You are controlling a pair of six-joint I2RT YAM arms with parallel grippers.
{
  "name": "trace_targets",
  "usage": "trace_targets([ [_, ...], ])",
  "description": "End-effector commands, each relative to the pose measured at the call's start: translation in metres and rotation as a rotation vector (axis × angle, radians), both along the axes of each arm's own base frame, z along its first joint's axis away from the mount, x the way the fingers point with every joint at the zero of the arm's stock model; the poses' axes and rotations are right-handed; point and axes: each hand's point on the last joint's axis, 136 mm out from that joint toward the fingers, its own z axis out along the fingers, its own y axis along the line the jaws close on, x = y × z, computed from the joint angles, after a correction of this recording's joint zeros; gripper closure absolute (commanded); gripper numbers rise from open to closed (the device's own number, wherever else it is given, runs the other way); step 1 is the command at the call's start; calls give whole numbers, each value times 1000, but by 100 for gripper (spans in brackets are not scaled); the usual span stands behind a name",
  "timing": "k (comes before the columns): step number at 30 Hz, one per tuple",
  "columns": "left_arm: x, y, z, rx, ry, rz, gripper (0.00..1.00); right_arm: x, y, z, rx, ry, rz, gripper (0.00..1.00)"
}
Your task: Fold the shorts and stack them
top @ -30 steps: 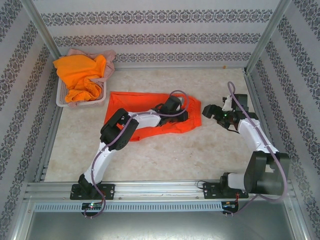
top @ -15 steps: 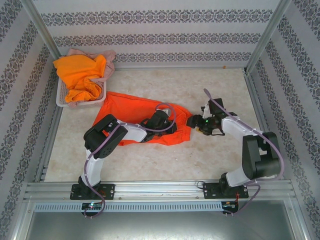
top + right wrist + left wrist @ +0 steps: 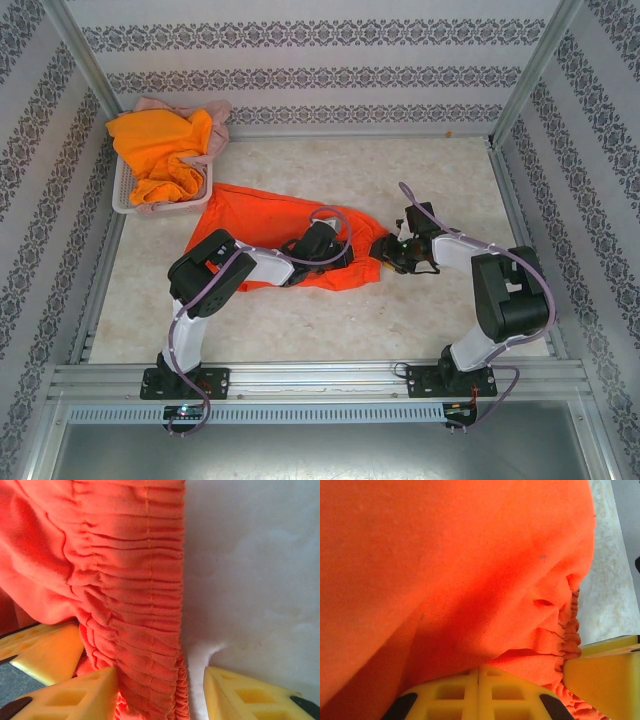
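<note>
You are having free bench (image 3: 400,165) behind and in front of the red-orange shorts (image 3: 255,215), which are lying spread in the middle. The left jaws are clamping them tight; the right jaws are standing apart around their gathered waistband (image 3: 145,605) at the right edge. One white basket (image 3: 120,200) in the far-left corner is holding two more: bright orange shorts (image 3: 160,140) and pink shorts (image 3: 216,124).
</note>
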Motion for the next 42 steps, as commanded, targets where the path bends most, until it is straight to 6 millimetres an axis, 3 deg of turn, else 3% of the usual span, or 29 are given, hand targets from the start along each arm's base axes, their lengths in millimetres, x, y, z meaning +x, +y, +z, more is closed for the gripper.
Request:
trace_targets([
  [1, -26, 11, -43, 91, 110, -10, 95, 8, 2, -3, -22, -11, -8, 52],
  [18, -29, 12, -54, 100, 135, -10, 95, 14, 21, -12, 3, 1, 10, 65],
  [24, -28, 11, -52, 100, 131, -12, 95, 15, 23, -15, 0, -3, 7, 77],
  [28, -25, 10, -45, 94, 116, -10, 95, 16, 21, -18, -27, -4, 11, 92],
  [30, -22, 9, -35, 87, 88, -11, 95, 17, 19, -20, -57, -4, 15, 100],
  [34, -11, 14, 4, 96, -10, 1, 94, 19, 7, -12, -149, -16, 37, 100],
  [39, -4, 41, 73, 74, -154, 57, 65, 18, -22, 23, -271, -73, 41, 100],
  [42, -9, 64, 100, 103, -216, 74, 43, 15, -50, 45, -331, -89, 25, 100],
])
